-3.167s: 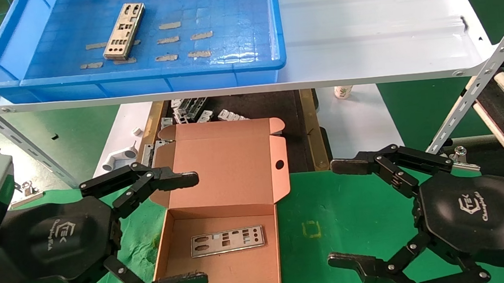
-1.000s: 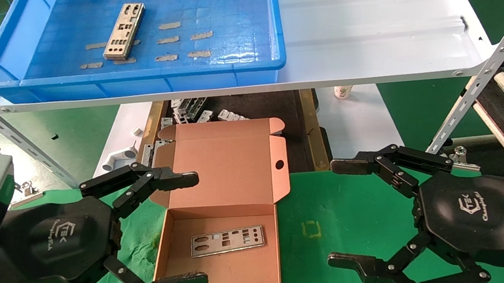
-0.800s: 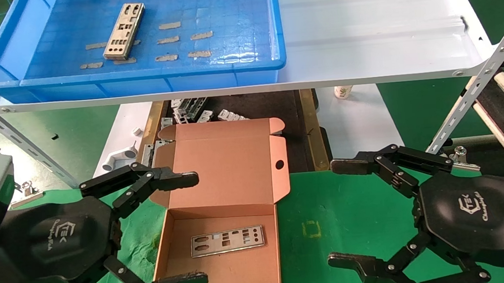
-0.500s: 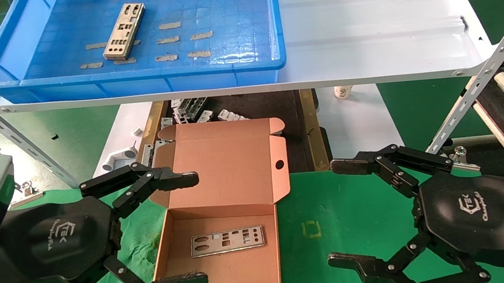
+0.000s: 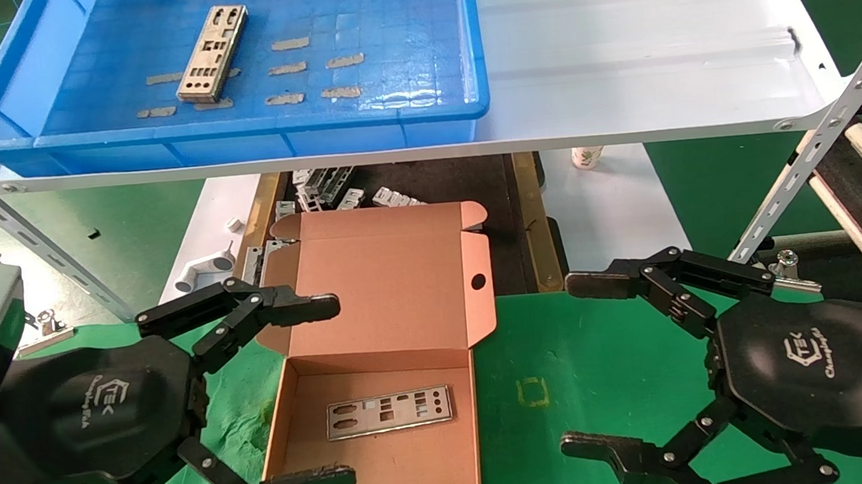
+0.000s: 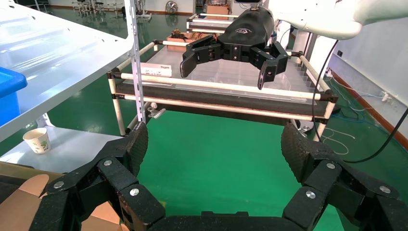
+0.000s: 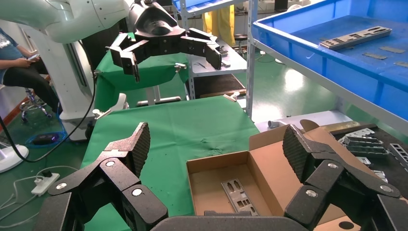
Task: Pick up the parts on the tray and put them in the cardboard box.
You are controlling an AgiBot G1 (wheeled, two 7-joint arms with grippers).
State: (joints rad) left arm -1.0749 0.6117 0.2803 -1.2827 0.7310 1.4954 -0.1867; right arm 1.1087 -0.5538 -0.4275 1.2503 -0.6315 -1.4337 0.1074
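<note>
Both end effectors hover low over the near edge of the green surface (image 5: 609,351), spread wide and holding nothing: the left end effector (image 5: 327,392) flanks the left side of the cardboard box (image 5: 377,338), its far finger overlapping the raised lid's left tab, while the right end effector (image 5: 586,360) sits well apart to the box's right. One part (image 5: 389,411) already lies flat on the box floor; the last part (image 5: 213,53) rests in the blue tray (image 5: 252,125) on the white shelf (image 5: 639,56), a little left of the tray's middle, among small grey tape scraps (image 5: 293,68). The work looks about half done, with a reach to the tray next. The main risk, as I judge it, is the left arm rising and catching the lid tab, dragging or flipping the light box. The thin plate also lies flush on the gridded floor, so fingertips may skate over it or pinch a scrap instead.
</note>
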